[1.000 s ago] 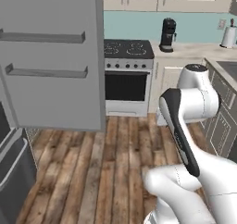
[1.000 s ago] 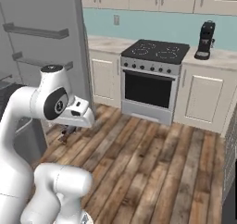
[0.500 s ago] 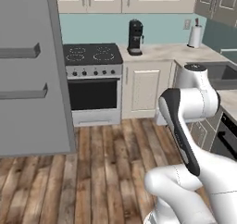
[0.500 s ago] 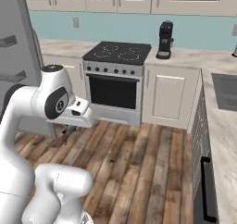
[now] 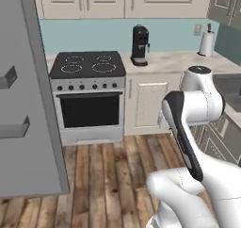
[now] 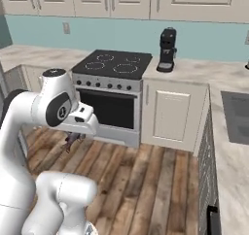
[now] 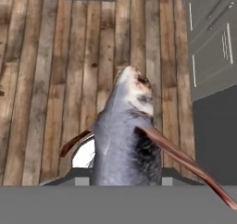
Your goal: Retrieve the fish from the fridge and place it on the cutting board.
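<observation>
Stove [image 5: 87,95] with black glass top and dark oven door stands against the far wall; black coffee machine [image 5: 140,45] on the pale stone surface [image 5: 174,61] to its right. Grey fridge [image 5: 26,100] door fills the left, two handles showing. Floor [image 5: 108,175] is worn wood planks. Tool [image 6: 73,138] is clamped on the fish [image 7: 126,135], held low above the floor. Fish is smooth grey, pale mottled head, reddish thin fins.

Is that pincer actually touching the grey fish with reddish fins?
Touching: in the hand view the grey fish with reddish fins rises straight from the pincer, above the wooden floor.
</observation>
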